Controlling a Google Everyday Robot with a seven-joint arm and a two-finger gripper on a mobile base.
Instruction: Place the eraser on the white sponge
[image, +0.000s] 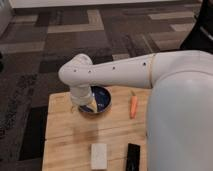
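Eraser (132, 156) lies right of the white sponge (98, 156) at the near tabletop (65, 131) edge; we see the pincer (88, 105) wide above the blue bowl (105, 95).

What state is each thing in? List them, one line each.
eraser: lying flat, untouched, beside the white sponge, apart from it.
white sponge: lying flat, nothing on it.
carrot: lying flat, beside the blue bowl, apart from it.
blue bowl: upright, under the gripper.
gripper: raised over the blue bowl, away from the eraser.
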